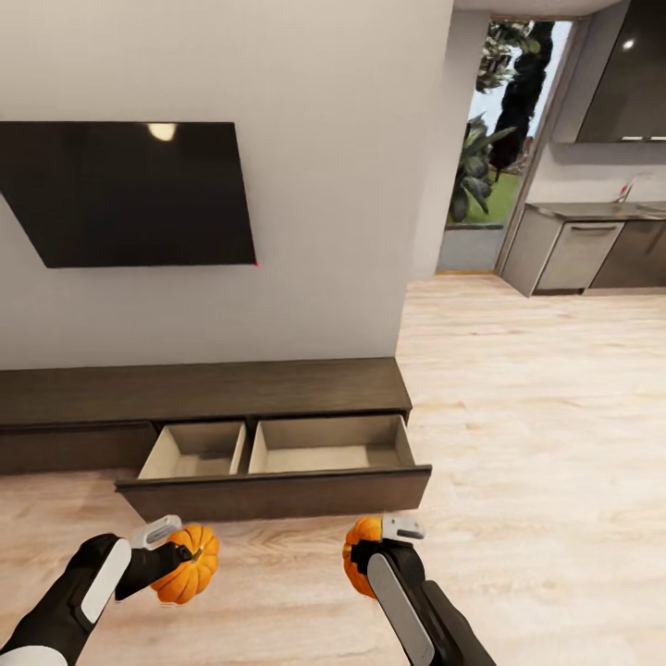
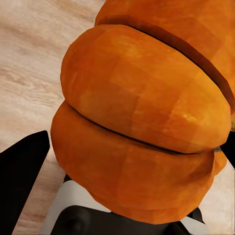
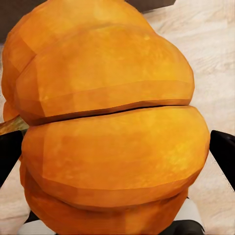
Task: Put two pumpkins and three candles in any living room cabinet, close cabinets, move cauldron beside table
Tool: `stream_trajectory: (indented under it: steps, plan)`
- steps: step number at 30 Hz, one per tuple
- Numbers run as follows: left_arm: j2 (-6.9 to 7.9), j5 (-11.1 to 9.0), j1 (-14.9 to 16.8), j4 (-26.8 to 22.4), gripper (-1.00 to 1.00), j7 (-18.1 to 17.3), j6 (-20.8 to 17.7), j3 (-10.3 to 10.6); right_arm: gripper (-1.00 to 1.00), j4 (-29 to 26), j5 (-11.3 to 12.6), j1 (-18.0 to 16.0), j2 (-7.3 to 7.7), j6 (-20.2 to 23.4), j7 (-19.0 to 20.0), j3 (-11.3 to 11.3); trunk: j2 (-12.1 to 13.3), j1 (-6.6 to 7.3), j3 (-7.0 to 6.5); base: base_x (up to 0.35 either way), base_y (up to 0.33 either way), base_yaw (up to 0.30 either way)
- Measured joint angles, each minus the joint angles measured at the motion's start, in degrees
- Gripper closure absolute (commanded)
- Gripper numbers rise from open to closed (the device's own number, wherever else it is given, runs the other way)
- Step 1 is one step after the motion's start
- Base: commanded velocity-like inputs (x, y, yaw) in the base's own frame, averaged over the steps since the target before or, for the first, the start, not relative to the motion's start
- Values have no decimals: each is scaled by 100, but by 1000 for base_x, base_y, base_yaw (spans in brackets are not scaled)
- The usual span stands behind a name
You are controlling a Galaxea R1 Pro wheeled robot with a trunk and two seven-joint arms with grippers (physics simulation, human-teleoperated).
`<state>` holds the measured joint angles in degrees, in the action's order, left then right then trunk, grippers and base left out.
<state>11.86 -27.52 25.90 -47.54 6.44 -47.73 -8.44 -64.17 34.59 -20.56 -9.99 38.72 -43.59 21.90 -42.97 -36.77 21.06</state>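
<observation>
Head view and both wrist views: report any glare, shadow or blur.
Head view: sharp, with a lamp glare spot on the black TV and bright daylight through the doorway. Left wrist view: the pumpkin looms close, facets soft, grooves shaded. Right wrist view: the other pumpkin likewise, evenly lit.

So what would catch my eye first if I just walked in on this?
Probably the two bright orange pumpkins, one clamped in the left gripper and one in the right gripper, low in the head view above the pale wooden floor. Just beyond them, the dark brown cabinet has a drawer pulled open, under a black wall television.
</observation>
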Motion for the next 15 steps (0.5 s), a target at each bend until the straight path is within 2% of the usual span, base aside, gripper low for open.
stream_trajectory:
  steps: [8, 15]
  plan:
    - [0, 1, -5, 0, 100, 1, 0, 0, 100, -6, 5, 0, 0, -4, 17, 3, 0, 0, 0, 285, 3, 2]
    - [0, -17, -3, -48, 100, -14, -21, 0, 100, -15, 7, -1, 0, -3, 24, -4, 38, 22, -18, 53, 0, 0]
